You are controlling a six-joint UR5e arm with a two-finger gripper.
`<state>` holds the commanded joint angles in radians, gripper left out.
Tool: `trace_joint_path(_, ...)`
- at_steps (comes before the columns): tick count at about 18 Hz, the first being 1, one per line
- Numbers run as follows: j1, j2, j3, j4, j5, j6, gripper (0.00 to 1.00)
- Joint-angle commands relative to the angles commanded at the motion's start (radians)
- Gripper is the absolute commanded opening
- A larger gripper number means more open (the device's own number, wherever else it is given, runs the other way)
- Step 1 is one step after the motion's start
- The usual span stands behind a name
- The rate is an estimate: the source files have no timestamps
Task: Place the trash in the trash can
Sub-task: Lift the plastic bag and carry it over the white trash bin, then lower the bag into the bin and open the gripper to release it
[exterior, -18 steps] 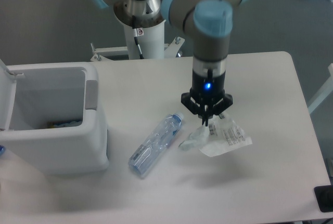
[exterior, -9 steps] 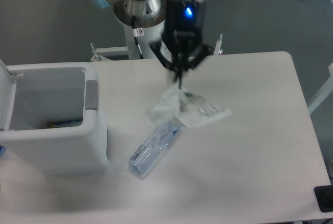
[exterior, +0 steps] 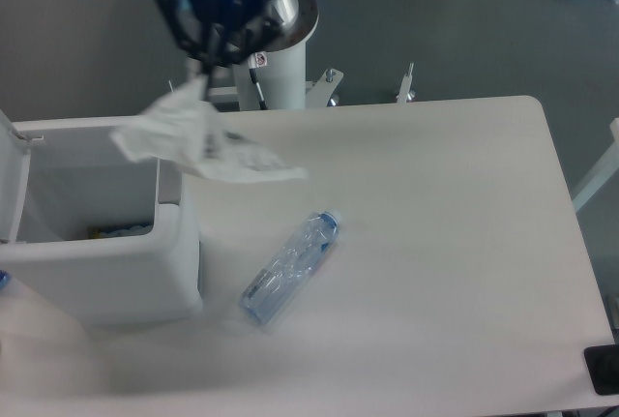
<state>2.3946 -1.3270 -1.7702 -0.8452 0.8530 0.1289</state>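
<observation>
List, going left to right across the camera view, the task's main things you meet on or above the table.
Large white boxy plastic trash can → crumpled white plastic wrapper hanging from the gripper → clear plastic water bottle with blue cap lying on the white table.

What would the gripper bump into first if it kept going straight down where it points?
The gripper points down, shut on the crumpled wrapper. Straight below is probably the right rim of the open trash can, though one view leaves depth unclear. The bottle lies off to the side.
</observation>
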Motion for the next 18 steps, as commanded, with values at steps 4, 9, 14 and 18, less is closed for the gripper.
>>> trace_joint_path(4,-0.003,0.008,0.002,0.037,-0.061,0.02,0.0)
trace_joint_path(9,-0.037,-0.023,-0.005,0.077,-0.071,0.118,0.0)
trace_joint_path(14,-0.087,-0.057,-0.054,0.074,-0.071,0.491,0.0)
trace_joint_path(18,-0.1,-0.066,-0.038,0.074,-0.074,0.553,0.0)
